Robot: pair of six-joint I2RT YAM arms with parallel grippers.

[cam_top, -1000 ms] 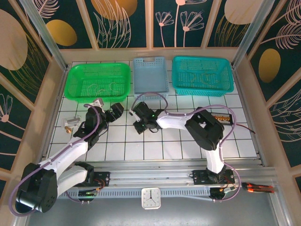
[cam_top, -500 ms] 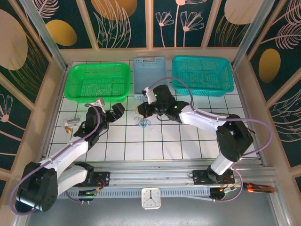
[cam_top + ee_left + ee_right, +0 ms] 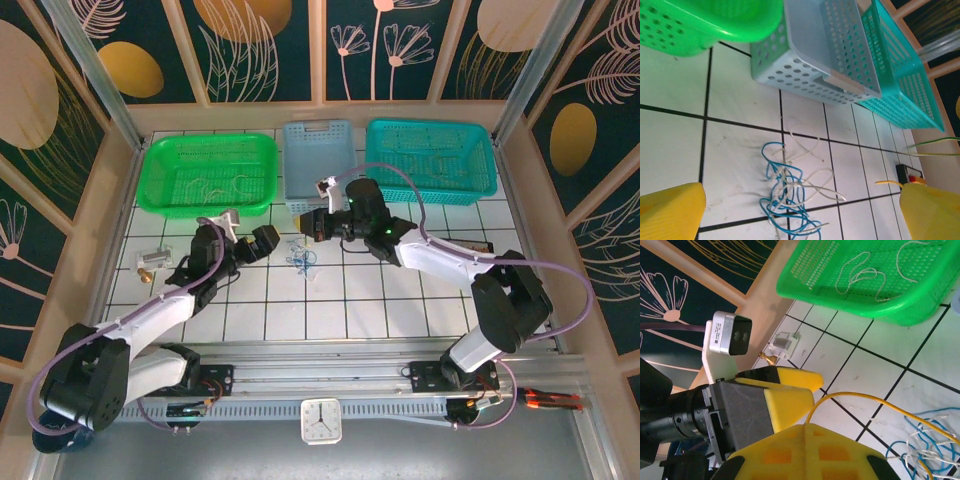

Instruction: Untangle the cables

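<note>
Yellow cable [image 3: 880, 400] in right end effector [image 3: 812, 407], right wrist; tangle [image 3: 787, 192], left wrist.

We are looking at a robot test lab. The white table [image 3: 400, 300] has black grid lines and sits inside a booth of metal posts [image 3: 92, 72] and flower-painted walls [image 3: 270, 45]. Two robot arms [image 3: 450, 262] are bolted to a metal rail [image 3: 320, 372], with a small clock [image 3: 321, 421] in front.
</note>
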